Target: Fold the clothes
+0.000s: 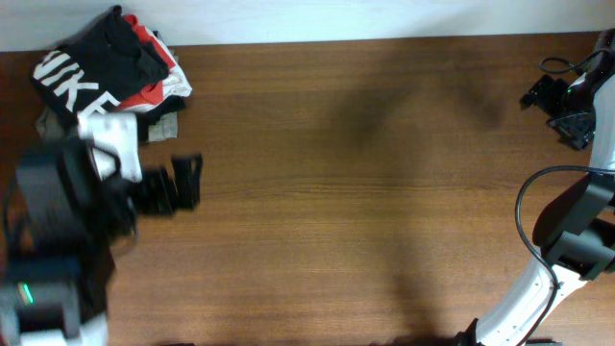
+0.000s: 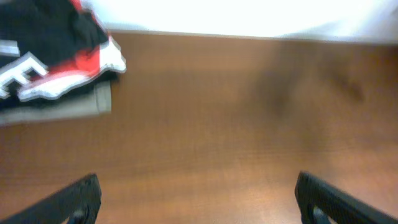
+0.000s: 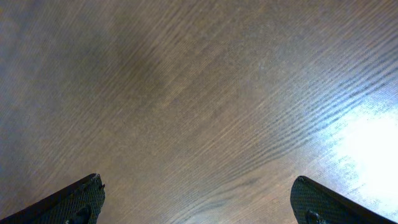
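1. Overhead view of a brown wooden desk (image 1: pixel 336 192), with one robot arm at each side.
2. A heap of clothing sits in the desk's 10 o'clock corner. The black garment (image 1: pixel 115 48) lies crumpled on top, with large white print marks on its 8 o'clock side.
3. Beneath it, a red garment (image 1: pixel 146 96) and a white garment (image 1: pixel 181 88) poke out toward 3 o'clock. A folded khaki garment (image 1: pixel 165 127) shows at the heap's 5 o'clock edge, flat on the wood.
4. The left claw (image 1: pixel 190 183) is at 9 o'clock, motion-blurred and pointing toward 3 o'clock. It is near the heap's 5 o'clock side, and its tips are clear of the cloth.
5. In the left wrist view, the left claw (image 2: pixel 199 205) is spread wide. Its dark fingers (image 2: pixel 81 199) sit in the lower corners with only bare desk (image 2: pixel 217 124) between them. The black garment (image 2: pixel 43 25) lies at 10 o'clock above the red garment (image 2: pixel 81 65), the white garment (image 2: pixel 112 62) and the khaki garment (image 2: pixel 93 102).
6. The right claw (image 1: pixel 557 108) is at 2 o'clock by the desk's edge, well apart from the heap. A black cable (image 1: pixel 524 202) loops beside that arm.
7. In the right wrist view, the right claw (image 3: pixel 199 199) is also spread wide and grips nothing. Its fingers (image 3: pixel 81 199) frame bare desk (image 3: pixel 186 93), with bright glare at 4 o'clock.
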{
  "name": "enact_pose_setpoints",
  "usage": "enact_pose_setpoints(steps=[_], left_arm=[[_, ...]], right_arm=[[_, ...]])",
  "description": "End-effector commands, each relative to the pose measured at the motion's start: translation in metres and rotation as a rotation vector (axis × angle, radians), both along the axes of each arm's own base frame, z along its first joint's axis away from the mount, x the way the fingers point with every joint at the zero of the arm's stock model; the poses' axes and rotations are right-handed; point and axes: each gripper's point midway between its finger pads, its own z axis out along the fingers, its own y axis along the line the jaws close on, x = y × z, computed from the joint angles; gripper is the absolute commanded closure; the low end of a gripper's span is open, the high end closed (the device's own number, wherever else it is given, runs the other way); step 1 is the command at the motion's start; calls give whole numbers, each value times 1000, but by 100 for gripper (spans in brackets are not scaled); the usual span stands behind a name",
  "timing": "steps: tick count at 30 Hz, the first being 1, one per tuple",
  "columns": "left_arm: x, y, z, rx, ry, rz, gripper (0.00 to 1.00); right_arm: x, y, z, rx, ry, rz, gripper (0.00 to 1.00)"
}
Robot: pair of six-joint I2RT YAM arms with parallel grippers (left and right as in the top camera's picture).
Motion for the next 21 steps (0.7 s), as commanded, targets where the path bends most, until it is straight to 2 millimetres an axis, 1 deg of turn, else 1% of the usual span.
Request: enact_pose_setpoints(steps=[1,3,4,5,7,9,11,13,15,19,21], left_arm=[[-43,-2,-23,18,-149,-2,1],[-69,-2,-37,10,-310,12,1],[-76,-1,-41,17,-374,20,1],[-79,2,-44,27,-425,38,1],[-75,9,-49,45,-493,79,1],[-65,15,-55,56,-561,109,1],[-56,26,-65,65,-626,171,1],[-48,37,-81,42,-655,244,1],[-42,49,-103,-23,-669,336,1],[-41,60,-124,-18,-737,396,1],[-38,62,-138,-11,-710,408,1]], right_arm=[[1,-3,13,-24,-25,5,1],[1,-3,13,-24,-25,5,1],[1,-3,13,-24,-25,5,1],[1,-3,13,-24,-25,5,1],[1,-3,13,-24,-25,5,1],[1,-3,13,-24,-25,5,1],[1,-3,13,-24,-25,5,1],[1,-3,13,-24,-25,5,2],[1,-3,13,-24,-25,5,1],[1,-3,13,-24,-25,5,1],[1,-3,13,-24,-25,5,1]])
